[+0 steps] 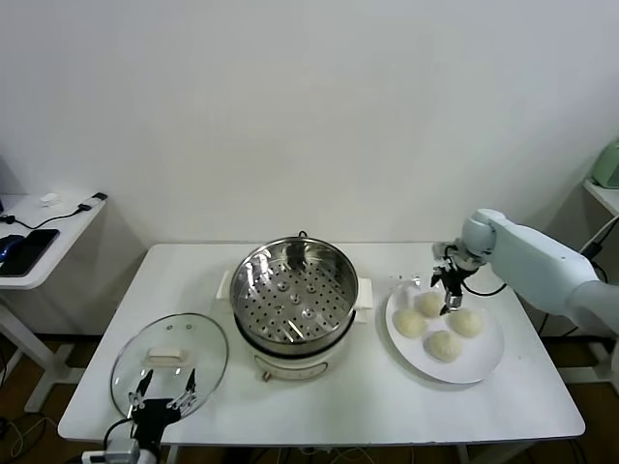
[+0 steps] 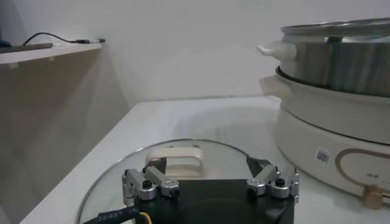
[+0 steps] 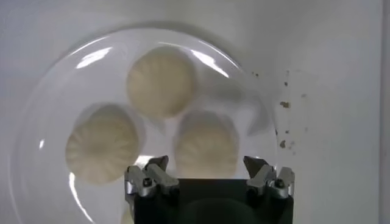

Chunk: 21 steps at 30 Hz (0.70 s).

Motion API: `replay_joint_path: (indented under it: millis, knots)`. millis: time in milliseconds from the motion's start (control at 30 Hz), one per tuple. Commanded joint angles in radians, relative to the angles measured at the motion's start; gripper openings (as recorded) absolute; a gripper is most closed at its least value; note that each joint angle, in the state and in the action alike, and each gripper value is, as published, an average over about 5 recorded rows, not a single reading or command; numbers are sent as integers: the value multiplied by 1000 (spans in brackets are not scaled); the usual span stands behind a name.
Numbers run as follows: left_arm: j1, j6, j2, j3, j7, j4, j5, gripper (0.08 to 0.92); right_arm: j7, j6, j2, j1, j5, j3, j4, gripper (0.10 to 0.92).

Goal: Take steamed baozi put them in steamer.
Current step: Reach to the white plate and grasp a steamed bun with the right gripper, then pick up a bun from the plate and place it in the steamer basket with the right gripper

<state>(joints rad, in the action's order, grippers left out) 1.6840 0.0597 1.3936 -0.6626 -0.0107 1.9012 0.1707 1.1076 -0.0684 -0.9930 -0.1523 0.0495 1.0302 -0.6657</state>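
Note:
Four cream-white baozi lie on a white plate (image 1: 486, 363) at the table's right; the nearest to the steamer is a baozi (image 1: 410, 324). The steamer (image 1: 293, 293), a shiny pot with a perforated tray, stands empty at mid-table on its white base. My right gripper (image 1: 449, 293) hangs open just above the plate's far side. In the right wrist view it (image 3: 207, 165) is open, its jaws on either side of one baozi (image 3: 206, 143), with two more baozi (image 3: 161, 82) beyond. My left gripper (image 1: 162, 390) is open and idle over the glass lid.
The glass lid (image 1: 198, 340) with a white handle (image 2: 177, 159) lies at the table's front left, under my left gripper (image 2: 207, 169). The steamer's base (image 2: 323, 131) stands close beside it. A side table (image 1: 39, 237) stands at the far left. Crumbs (image 3: 283, 105) dot the table by the plate.

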Motion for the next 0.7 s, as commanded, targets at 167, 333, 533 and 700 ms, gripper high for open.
replay_joint_path:
  millis: [167,333,533,700]
  knots:
    - [0,5,4,6,0,4,-1,823,-15,-5,-40,37,-37,-45,69,740]
    - [1,12,10,12,0,10,-3,823,-5,-11,-39,37,-31,-35,55,705]
    - [6,17,11,16,-2,17,-8,823,-15,-17,-18,2,-10,-26,1,688]
    - [12,22,14,19,-3,31,-15,823,-5,-19,45,-166,76,104,-159,687]
